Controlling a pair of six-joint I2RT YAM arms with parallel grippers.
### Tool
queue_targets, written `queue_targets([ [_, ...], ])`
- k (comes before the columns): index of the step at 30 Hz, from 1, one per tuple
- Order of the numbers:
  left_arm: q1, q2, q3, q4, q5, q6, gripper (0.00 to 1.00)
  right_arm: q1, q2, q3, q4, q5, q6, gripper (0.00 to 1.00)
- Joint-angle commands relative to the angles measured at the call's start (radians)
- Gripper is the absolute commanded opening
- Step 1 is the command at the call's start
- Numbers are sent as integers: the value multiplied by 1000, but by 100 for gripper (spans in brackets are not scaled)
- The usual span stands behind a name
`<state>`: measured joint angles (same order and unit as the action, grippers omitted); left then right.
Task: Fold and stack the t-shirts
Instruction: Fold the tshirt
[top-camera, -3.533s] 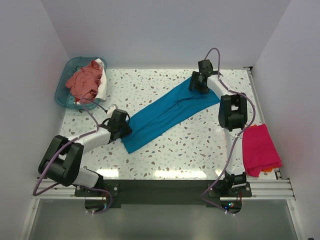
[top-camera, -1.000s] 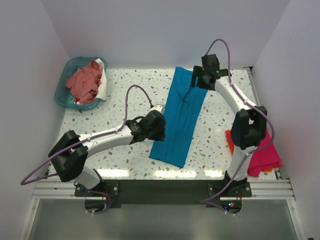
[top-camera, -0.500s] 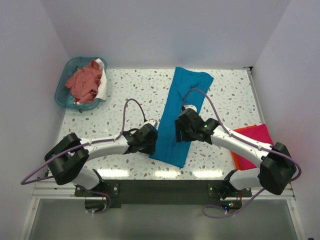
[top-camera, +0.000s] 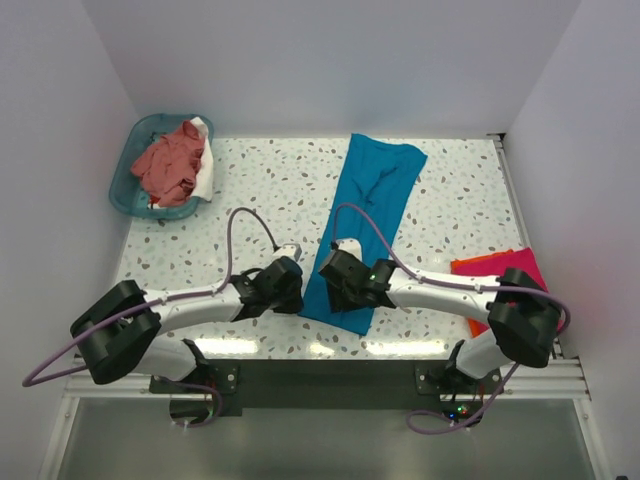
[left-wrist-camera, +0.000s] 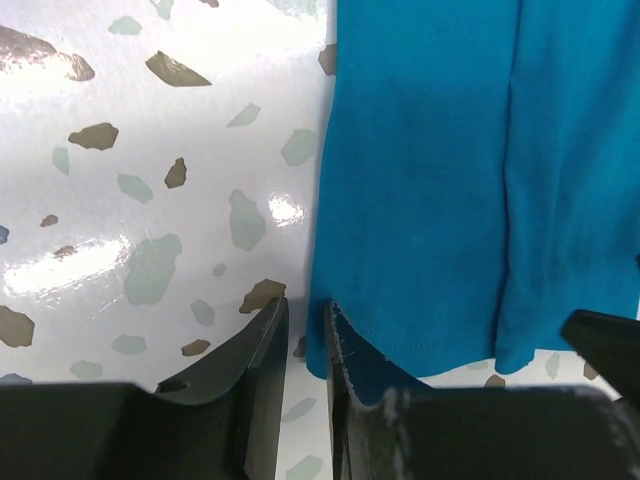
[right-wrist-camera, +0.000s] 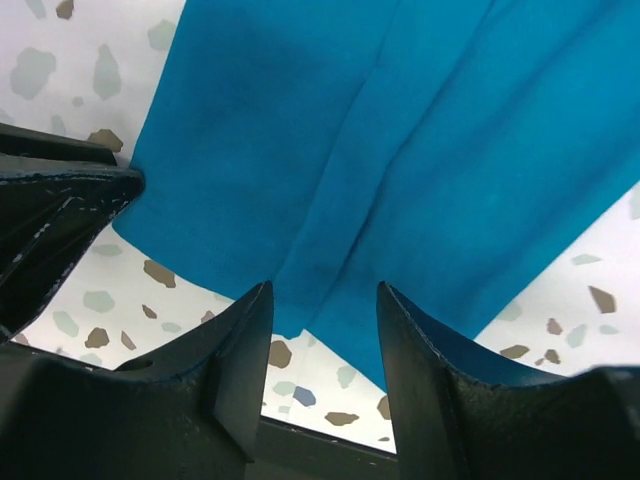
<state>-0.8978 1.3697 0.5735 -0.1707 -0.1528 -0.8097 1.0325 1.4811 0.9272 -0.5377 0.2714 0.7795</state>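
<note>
The large teal-blue t-shirt (top-camera: 365, 215) lies folded into a long strip from the table's far edge to near the front. My left gripper (top-camera: 288, 290) sits at its near left corner. In the left wrist view (left-wrist-camera: 305, 315) the jaws stand a narrow gap apart, with the shirt's (left-wrist-camera: 450, 150) corner lying flat at the gap. My right gripper (top-camera: 335, 275) is low over the near hem. In the right wrist view (right-wrist-camera: 325, 295) it is part open and empty above the shirt (right-wrist-camera: 400, 130).
A teal plastic basket (top-camera: 122, 188) at the far left holds a salmon-pink shirt (top-camera: 168, 160) and a white one (top-camera: 205, 170). A magenta shirt (top-camera: 532, 268) on an orange one (top-camera: 475, 266) lies at the right edge, partly under my right arm.
The shirt was swung from a diagonal to a lengthwise strip. My right gripper let go of the far end and came down to the near hem. My left gripper shifted nearer and right.
</note>
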Motion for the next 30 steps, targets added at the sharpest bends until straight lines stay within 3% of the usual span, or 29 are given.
queue_targets([
  [1, -4, -14, -64, -4, 35, -49, 25, 21, 27, 5, 64, 52, 81, 49],
  [13, -4, -24, -109, 37, 58, -62, 22, 55, 130, 30, 33, 92, 115, 49],
  [21, -4, -29, -109, 31, 56, -49, 21, 61, 33, -39, 2, 121, 174, 46],
  [30, -4, -26, -109, 28, 58, -39, 19, 61, -45, -119, -13, 115, 208, 26],
])
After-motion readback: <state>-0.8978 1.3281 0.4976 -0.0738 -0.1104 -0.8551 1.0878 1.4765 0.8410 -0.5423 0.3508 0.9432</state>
